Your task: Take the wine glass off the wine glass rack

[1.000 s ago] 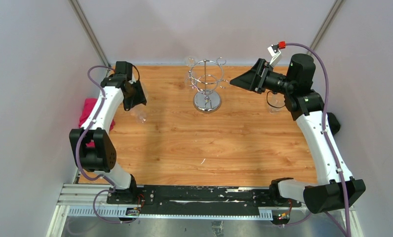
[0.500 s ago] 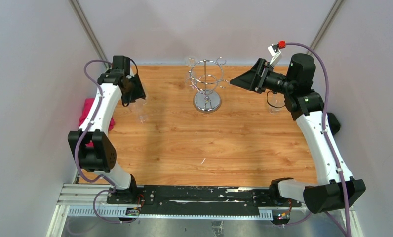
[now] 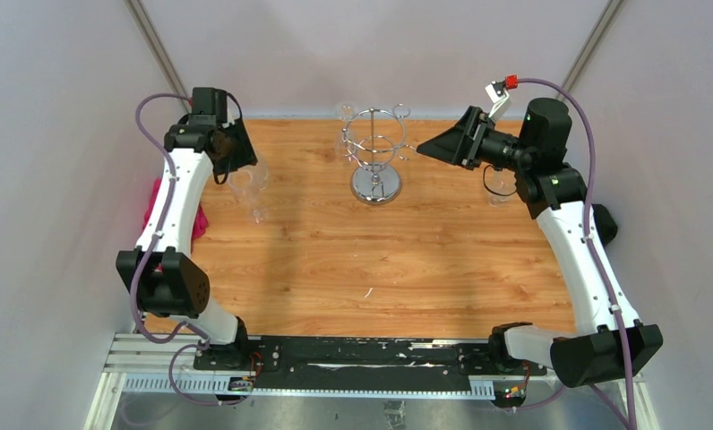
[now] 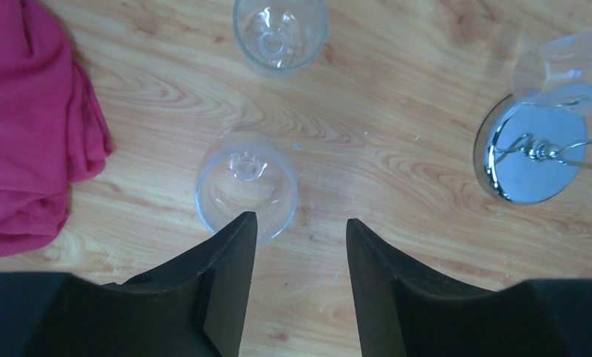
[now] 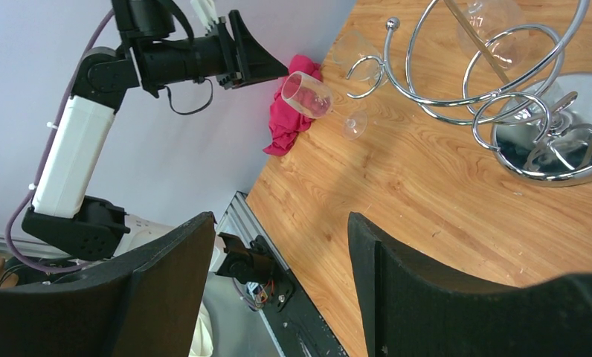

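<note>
The left end effector has pulled up and back toward ten o'clock. The wine glass it was covering now stands upright on the worktop, at about nine o'clock of the wine glass rack. Its jaws are half open and empty, so that glass looks delivered. The right end effector, spread wide and holding nothing, hasn't budged at three o'clock of the rack.

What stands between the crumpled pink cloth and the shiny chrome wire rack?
One clear wine glass and a second clear wine glass, both upright, shown from above in the left wrist view.
</note>
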